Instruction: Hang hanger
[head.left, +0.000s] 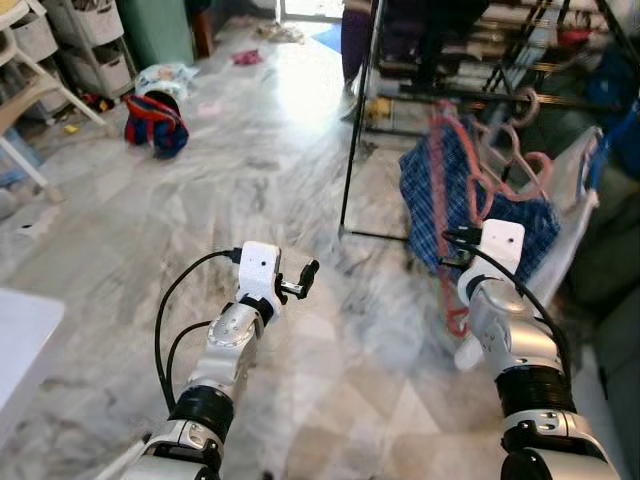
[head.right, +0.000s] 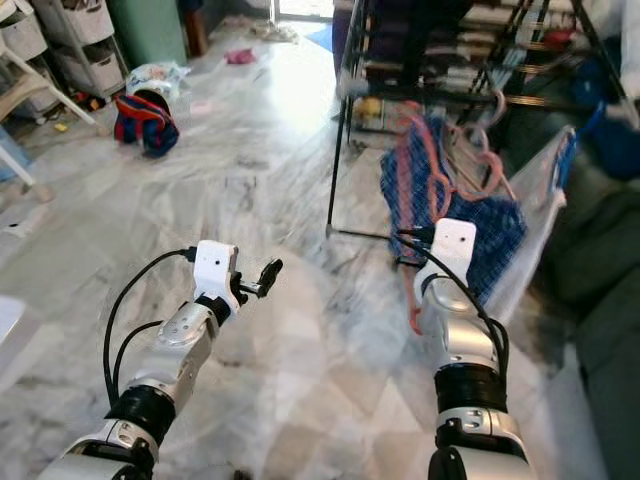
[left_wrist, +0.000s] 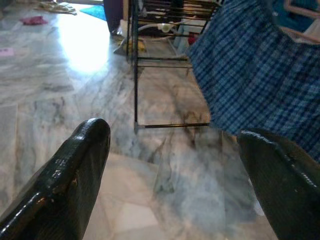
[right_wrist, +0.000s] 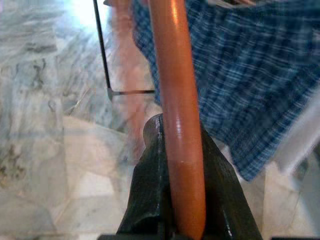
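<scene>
Right gripper (right_wrist: 175, 200) clamped on an orange-pink hanger (head.left: 478, 170): the bar runs straight between its black fingers in the right wrist view. The hanger is empty, held up just beside the black drying rack (head.left: 362, 120) on the robot's right, not on a rail. Left gripper (head.left: 300, 280) spread wide, holding nothing, raised over the marble floor (head.left: 250, 160). A red-blue bag (head.left: 155, 122) lies well apart, far left.

A black metal drying rack (head.left: 362, 130) stands upper right; a blue checked cloth bag (head.left: 470, 205) sits right of its foot; a red-and-blue fabric bag (head.left: 155, 122) lies upper left.
</scene>
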